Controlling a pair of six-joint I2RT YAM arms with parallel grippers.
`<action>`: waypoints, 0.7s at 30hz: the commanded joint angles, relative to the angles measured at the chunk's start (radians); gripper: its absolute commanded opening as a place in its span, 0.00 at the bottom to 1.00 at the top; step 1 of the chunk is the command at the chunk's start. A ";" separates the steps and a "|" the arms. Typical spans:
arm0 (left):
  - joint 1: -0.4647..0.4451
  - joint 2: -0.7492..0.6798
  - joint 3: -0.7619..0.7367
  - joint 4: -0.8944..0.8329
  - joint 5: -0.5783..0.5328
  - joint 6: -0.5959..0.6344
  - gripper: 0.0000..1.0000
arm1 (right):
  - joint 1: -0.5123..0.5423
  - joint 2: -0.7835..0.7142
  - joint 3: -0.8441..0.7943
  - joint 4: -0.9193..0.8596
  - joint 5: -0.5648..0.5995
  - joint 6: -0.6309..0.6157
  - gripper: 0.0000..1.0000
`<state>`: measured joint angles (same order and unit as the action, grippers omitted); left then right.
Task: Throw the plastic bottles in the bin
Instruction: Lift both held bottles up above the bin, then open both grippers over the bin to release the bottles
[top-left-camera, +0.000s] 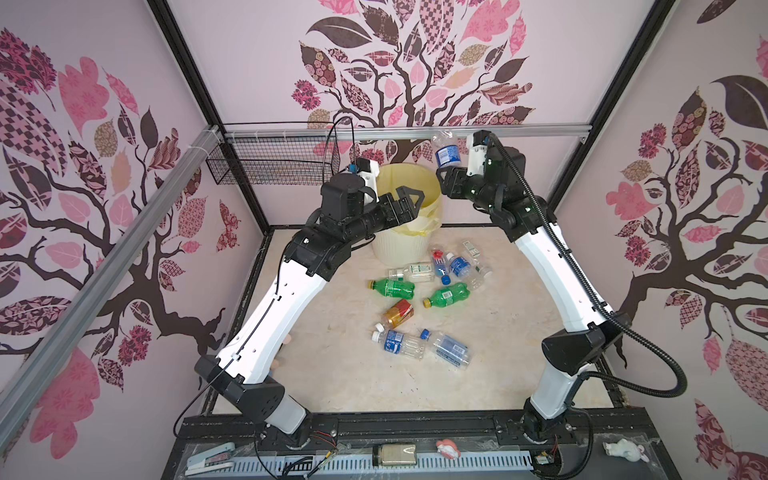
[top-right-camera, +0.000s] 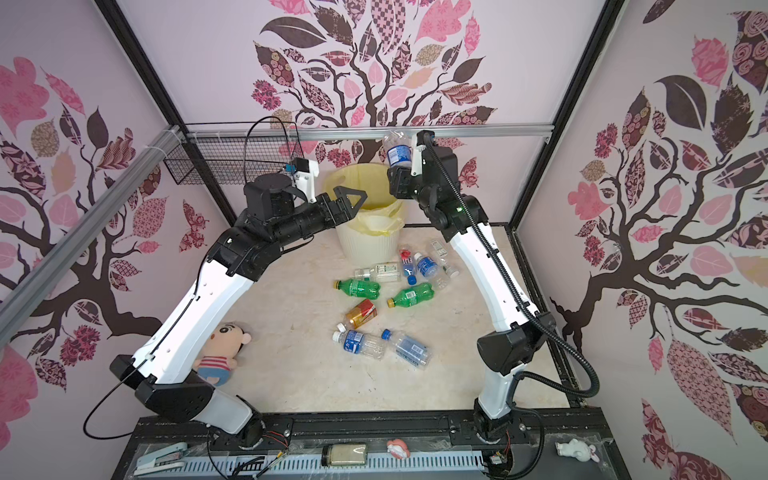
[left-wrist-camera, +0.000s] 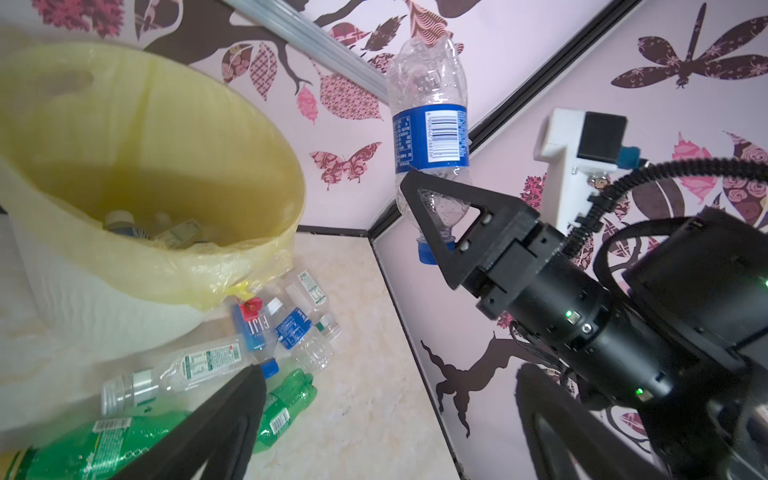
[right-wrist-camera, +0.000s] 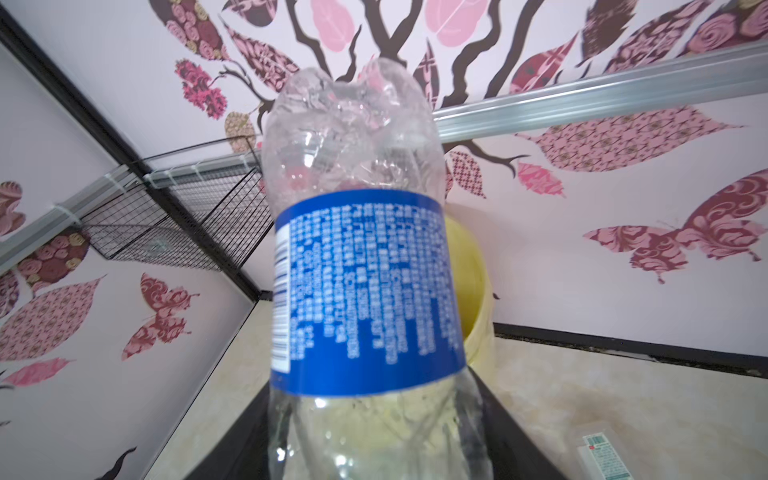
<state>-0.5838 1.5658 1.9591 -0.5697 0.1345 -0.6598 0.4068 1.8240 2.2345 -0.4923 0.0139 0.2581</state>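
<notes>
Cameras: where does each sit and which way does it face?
Top views: overhead by the arm bases, looking down on bin, floor bottles, both arms.
Left wrist: by the bin rim, facing right gripper holding clear bottle; own finger shows.
Right wrist: close behind that bottle, bin beyond; own fingers flank it.
Wrist views share bottle and bin.

Only word I can actually make out is "FIJI", on the label of the Fiji bottle (left-wrist-camera: 252, 328). The blue-label bottle (left-wrist-camera: 432, 137) has a barcode and fine print, too blurry to read.
</notes>
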 joint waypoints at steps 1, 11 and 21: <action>-0.023 0.035 0.057 0.005 -0.051 0.111 0.97 | -0.021 0.027 0.105 0.021 0.043 -0.009 0.60; -0.028 0.106 0.173 0.049 -0.063 0.109 0.97 | -0.029 -0.016 0.181 0.249 0.043 -0.023 0.62; 0.011 0.071 0.119 0.068 -0.055 0.071 0.97 | -0.029 0.050 0.184 0.366 0.010 0.028 0.63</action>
<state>-0.5964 1.6676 2.0975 -0.5270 0.0807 -0.5758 0.3775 1.8435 2.3890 -0.1749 0.0475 0.2546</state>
